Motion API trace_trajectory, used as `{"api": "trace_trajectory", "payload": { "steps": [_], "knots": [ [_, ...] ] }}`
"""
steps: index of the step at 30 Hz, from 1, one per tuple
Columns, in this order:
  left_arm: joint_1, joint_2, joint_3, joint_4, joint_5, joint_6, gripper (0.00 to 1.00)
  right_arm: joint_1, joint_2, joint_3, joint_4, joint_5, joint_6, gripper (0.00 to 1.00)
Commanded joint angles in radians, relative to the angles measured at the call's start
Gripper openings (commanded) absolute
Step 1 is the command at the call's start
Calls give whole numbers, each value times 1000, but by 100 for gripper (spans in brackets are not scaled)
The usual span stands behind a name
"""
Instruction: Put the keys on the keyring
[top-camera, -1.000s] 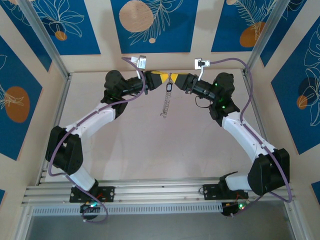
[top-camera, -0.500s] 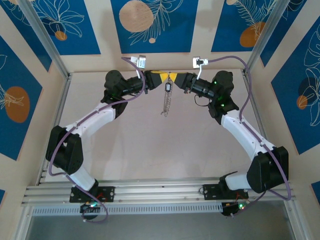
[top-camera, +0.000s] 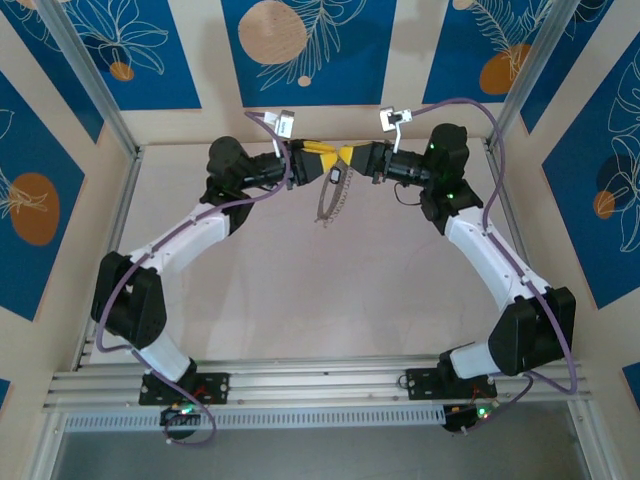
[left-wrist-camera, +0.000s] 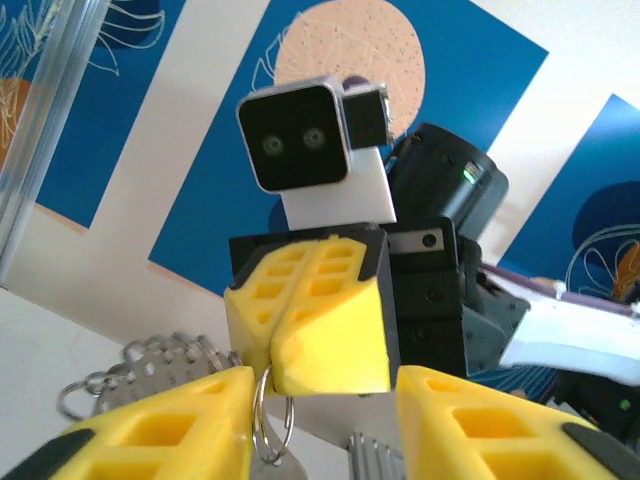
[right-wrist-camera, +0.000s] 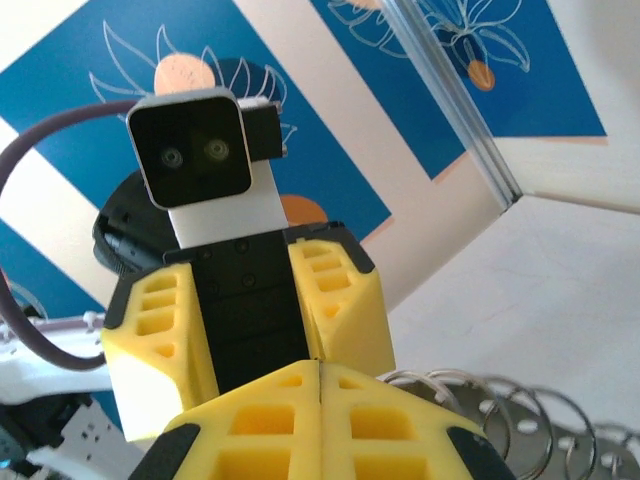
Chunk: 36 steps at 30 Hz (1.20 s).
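High at the back of the table my two grippers meet tip to tip. My right gripper (top-camera: 352, 160) (right-wrist-camera: 320, 378) is shut, and in the left wrist view its yellow fingers (left-wrist-camera: 320, 330) pinch a thin wire ring of the keyring (left-wrist-camera: 266, 425). The keyring's silvery chain of loops (top-camera: 334, 205) (right-wrist-camera: 500, 410) hangs below toward the table. The keys (top-camera: 337, 176), a small dark tag with a pale centre, dangle just under the fingertips. My left gripper (top-camera: 318, 160) (left-wrist-camera: 322, 425) stands open, its fingers on either side of the right gripper's tips; the wire ring touches its left finger.
Aluminium rails (top-camera: 110, 210) frame the beige table (top-camera: 300, 290) on the left and right. Blue patterned wall panels (top-camera: 300, 50) stand close behind both grippers. Purple cables (top-camera: 470, 110) loop off the wrists.
The right gripper has closed its fingers. The tag and hanging chain have swung slightly left and tilted.
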Motion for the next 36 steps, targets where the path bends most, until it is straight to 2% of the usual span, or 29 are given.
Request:
{"api": "trace_trajectory", "payload": {
  "steps": [1,6,13,17,36],
  "knots": [
    [24,-18,46,-3,103,28,45,-31,15,59,-111,-129,-98,0],
    [48,-15,61,-71,164,68,47,-66,55,100,-169,-243,-140,0],
    [59,-29,110,-430,178,336,43,-75,100,151,-287,-335,-229,0],
    [58,-21,150,-567,189,429,39,-74,122,169,-311,-375,-246,0],
    [34,33,191,-582,226,426,39,-50,158,198,-351,-404,-278,0]
  ]
}}
